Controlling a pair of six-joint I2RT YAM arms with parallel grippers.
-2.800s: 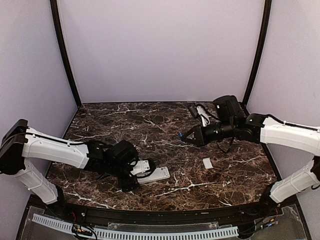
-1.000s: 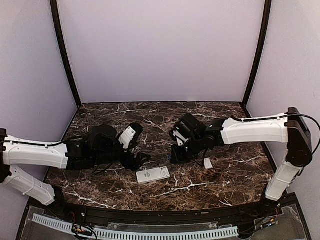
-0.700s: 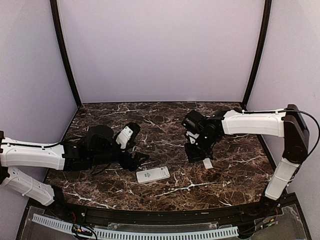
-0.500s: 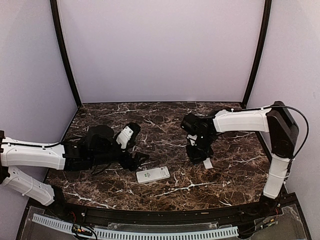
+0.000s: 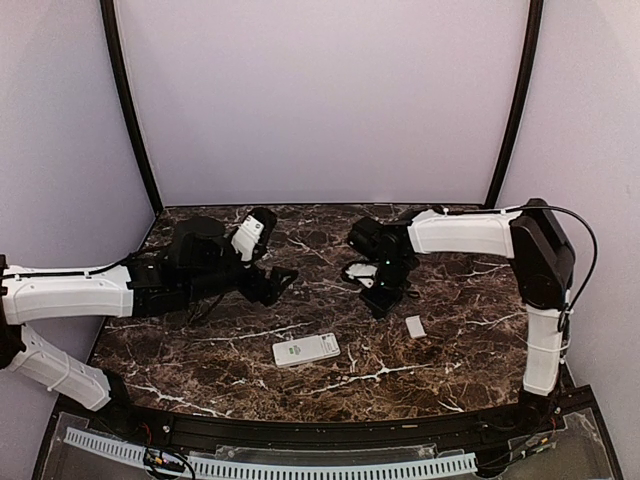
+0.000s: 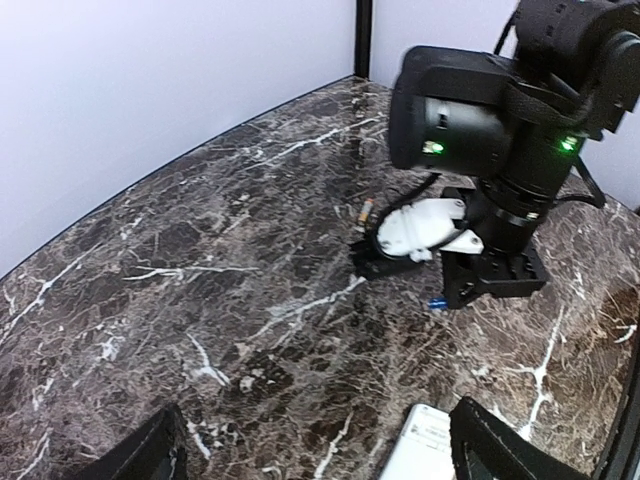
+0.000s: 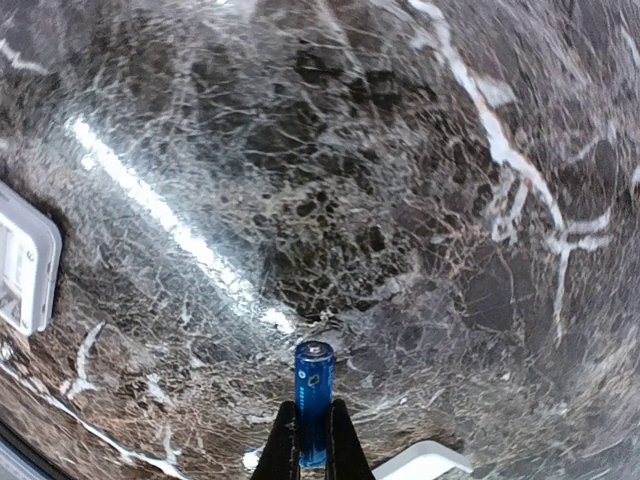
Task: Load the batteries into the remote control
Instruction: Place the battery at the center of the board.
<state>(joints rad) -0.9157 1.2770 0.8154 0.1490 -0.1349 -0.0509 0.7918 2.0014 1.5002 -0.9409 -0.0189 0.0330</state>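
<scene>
Clamped tight, my right fingers hold a battery by its lower part, so most of the blue stick juts out past the tips above the dark marble counter. My left fingers stand wide apart with nothing between them, hovering over the counter and facing the right arm. I judge this to be the carry step: one cell is in hand but not yet at the remote control, which lies flat on the counter near the front middle, well apart from both arms. A small white cover plate lies off to the remote's right. Next I would swing the right arm down towards the remote, turn the battery to lie along the bay, and press it in, perhaps with the left fingers steadying the handset. The remote looks small, white and rectangular, with a greenish mark at its left end. From above I cannot tell whether the battery bay faces up, though a ribbed white edge at the left of the right wrist view may be that bay. I see no second battery.
</scene>
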